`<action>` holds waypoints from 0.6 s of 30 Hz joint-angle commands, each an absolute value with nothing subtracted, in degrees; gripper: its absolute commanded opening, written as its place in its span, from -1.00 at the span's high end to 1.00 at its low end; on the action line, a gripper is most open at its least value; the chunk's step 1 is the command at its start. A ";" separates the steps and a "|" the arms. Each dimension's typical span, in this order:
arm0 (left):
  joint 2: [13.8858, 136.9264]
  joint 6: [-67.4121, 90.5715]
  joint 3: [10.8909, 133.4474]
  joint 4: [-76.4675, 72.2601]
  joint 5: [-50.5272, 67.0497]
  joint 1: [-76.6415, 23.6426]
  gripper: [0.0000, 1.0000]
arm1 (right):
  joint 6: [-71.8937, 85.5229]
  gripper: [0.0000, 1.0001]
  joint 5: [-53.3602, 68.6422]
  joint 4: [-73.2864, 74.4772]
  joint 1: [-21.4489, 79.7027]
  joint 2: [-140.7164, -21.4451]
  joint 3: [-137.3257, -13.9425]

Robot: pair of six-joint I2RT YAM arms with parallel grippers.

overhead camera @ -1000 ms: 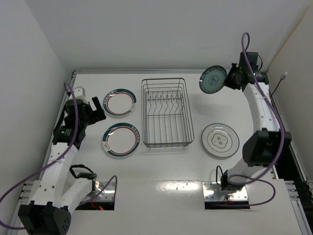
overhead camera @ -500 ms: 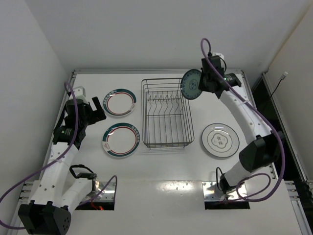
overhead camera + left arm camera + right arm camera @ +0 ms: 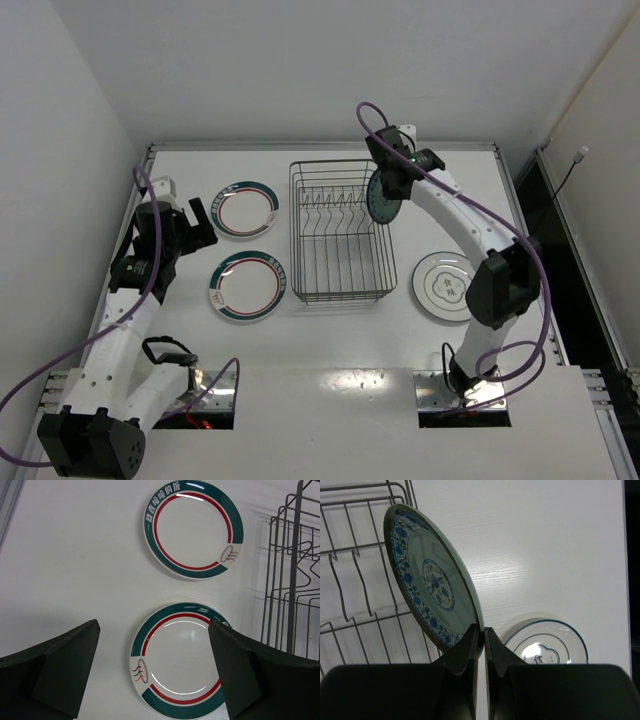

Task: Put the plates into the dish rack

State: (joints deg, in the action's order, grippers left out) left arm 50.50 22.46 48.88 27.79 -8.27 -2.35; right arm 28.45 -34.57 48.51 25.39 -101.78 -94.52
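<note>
My right gripper point(image 3: 391, 182) point(image 3: 481, 630) is shut on the rim of the teal patterned plate point(image 3: 383, 198) point(image 3: 432, 582) and holds it on edge in the air over the right side of the dish rack point(image 3: 336, 230) point(image 3: 355, 555). Two green-and-red rimmed plates point(image 3: 246, 209) point(image 3: 246, 285) lie flat left of the rack; they also show in the left wrist view point(image 3: 194, 529) point(image 3: 181, 661). The scalloped-line plate point(image 3: 449, 286) point(image 3: 545, 642) lies flat right of the rack. My left gripper point(image 3: 200, 222) point(image 3: 155, 670) is open and empty above the two plates.
The rack's upright prongs point(image 3: 333, 212) stand in a row across its far half. White walls close in the table at the back and both sides. The rack's left wall point(image 3: 295, 570) shows at the right edge of the left wrist view.
My right arm has swung left with the teal plate, from beyond the rack's far right corner to over the rack's right side. The left arm has not moved.
</note>
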 commanded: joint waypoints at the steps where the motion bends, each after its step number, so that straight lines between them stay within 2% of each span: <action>1: 50.45 21.45 49.57 26.89 -8.35 -2.90 -0.77 | 28.12 1.00 -38.50 48.16 26.45 -104.06 -98.96; 5: 50.45 21.45 49.57 26.89 -8.35 -2.90 -0.77 | 28.12 1.00 -39.02 50.70 28.03 -108.80 -102.56; 12: 50.98 21.45 49.57 27.42 -8.88 -2.90 -0.77 | 26.72 1.00 -37.01 58.96 28.56 -120.66 -116.96; 18: 50.98 21.45 49.57 27.42 -8.88 -2.90 -0.77 | 25.22 0.92 -34.89 57.57 28.04 -117.08 -113.82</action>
